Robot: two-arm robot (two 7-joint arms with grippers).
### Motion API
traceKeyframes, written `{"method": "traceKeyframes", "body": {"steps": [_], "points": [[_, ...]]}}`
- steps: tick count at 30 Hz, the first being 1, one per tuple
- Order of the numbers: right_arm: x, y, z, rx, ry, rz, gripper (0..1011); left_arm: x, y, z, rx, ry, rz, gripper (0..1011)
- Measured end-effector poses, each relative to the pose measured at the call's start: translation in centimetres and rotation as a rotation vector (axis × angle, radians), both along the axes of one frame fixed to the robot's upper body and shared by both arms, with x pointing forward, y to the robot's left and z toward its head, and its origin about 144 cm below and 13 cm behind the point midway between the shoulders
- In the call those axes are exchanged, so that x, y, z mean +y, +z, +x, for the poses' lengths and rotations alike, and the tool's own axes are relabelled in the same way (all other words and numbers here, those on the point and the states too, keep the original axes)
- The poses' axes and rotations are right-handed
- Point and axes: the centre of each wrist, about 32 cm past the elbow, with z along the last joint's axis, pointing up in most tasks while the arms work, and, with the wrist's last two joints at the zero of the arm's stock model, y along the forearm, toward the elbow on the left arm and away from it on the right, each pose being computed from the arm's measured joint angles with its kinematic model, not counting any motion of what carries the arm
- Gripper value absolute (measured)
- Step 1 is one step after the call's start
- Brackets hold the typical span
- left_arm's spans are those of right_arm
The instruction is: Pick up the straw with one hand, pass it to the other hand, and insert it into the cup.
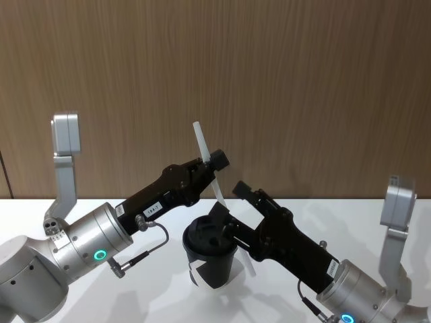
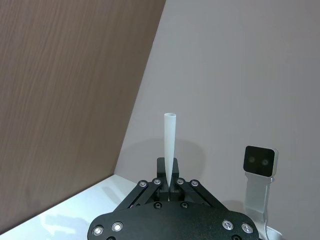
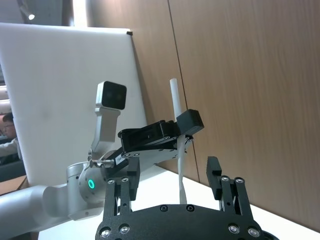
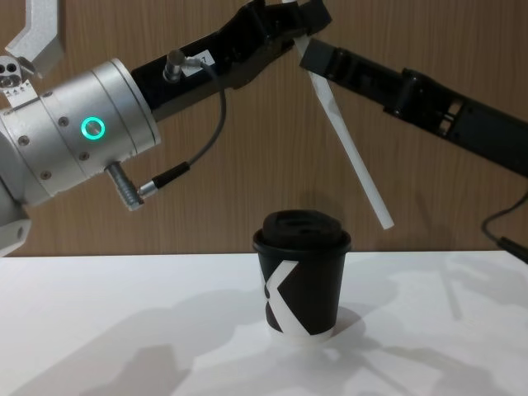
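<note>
The white straw (image 1: 202, 145) slants in the air, and my left gripper (image 1: 214, 163) is shut on it near its upper end. In the left wrist view the straw (image 2: 169, 142) stands up from the shut left gripper (image 2: 169, 186). My right gripper (image 3: 175, 175) is open, its fingers wide on either side of the straw (image 3: 175, 100) just below the left gripper (image 3: 182, 125). The black cup (image 4: 301, 280) with a domed lid and a white K mark stands upright on the table. The straw's lower end (image 4: 381, 216) hangs in the air just right of the lid.
A white table (image 4: 124, 330) carries the cup (image 1: 212, 259), with a brown wood wall (image 1: 269, 67) close behind. Both arms meet above the cup. A camera on a white post (image 2: 260, 162) stands off to one side, and a white panel (image 3: 50, 100) stands farther back.
</note>
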Motion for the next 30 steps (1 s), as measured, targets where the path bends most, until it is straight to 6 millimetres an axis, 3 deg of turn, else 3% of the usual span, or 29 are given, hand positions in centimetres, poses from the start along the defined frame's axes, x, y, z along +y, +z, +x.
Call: {"method": "traceKeyframes", "body": {"steps": [4, 8, 20, 30], "points": [[-0.1, 0.1, -0.2, -0.005, -0.025, 0.010, 933, 0.0, 0.0, 0.0, 0.000, 0.000, 0.000, 6], [-0.4, 0.3, -0.3, -0.009, -0.050, 0.020, 1000, 0.0, 0.0, 0.0, 0.000, 0.000, 0.000, 6], [-1.2, 0.6, -0.7, -0.016, -0.102, 0.046, 1001, 0.0, 0.1, 0.0, -0.002, 0.000, 0.002, 6], [-1.4, 0.7, -0.8, -0.018, -0.118, 0.054, 1001, 0.4, 1.3, 0.0, -0.068, 0.037, 0.051, 6]]}}
